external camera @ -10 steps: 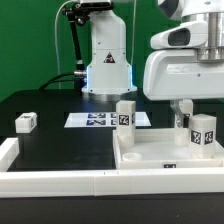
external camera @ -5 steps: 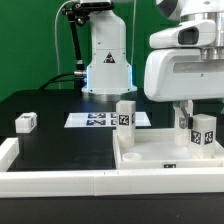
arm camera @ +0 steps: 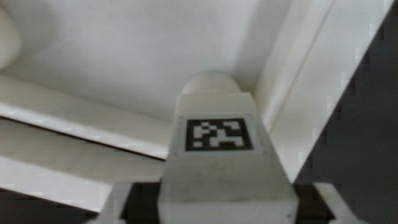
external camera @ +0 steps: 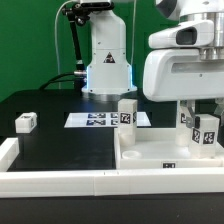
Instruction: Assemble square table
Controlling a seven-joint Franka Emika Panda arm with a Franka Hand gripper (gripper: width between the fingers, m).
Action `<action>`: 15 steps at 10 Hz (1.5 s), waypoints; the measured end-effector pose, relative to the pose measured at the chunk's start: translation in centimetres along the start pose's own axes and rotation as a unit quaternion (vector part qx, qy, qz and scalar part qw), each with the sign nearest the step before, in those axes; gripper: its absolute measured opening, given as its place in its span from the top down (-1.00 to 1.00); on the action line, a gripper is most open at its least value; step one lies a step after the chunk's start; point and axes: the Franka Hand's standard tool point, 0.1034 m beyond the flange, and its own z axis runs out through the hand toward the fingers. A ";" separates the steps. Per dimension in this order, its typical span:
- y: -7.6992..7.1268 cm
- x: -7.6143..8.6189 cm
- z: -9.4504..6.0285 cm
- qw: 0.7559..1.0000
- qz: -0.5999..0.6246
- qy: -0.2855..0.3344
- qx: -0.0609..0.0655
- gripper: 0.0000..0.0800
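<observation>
On the black surface, the biggest thing is the white square tabletop. It sits tray-like with its rim up, presumably so the legs can go in from above, tucked close against the long white border rail at the front edge, which probably keeps it from sliding around.

Behind the tabletop lies the flat marker board, and beyond that stands the arm's white base. Over the tabletop's near corner, on the exterior view's right, hangs the big white wrist housing, blocking most of what's under it.

Next down in size: one tagged leg stands upright at the tabletop's back rim, and another leg stands right under the wrist. Well off to the side of the tabletop, a small leg block lies loose on the surface.

The pincer is straddling that second leg, jaws partway in on either side of it. They're actually touching it, gripping it between them.
</observation>
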 end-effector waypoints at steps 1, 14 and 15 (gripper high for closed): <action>0.0 0.0 0.0 1.000 0.028 0.000 0.001 0.27; 2.3 -0.9 0.1 0.910 0.415 -0.001 -0.009 -0.27; 2.2 -0.9 0.1 0.910 0.415 0.000 -0.009 -0.27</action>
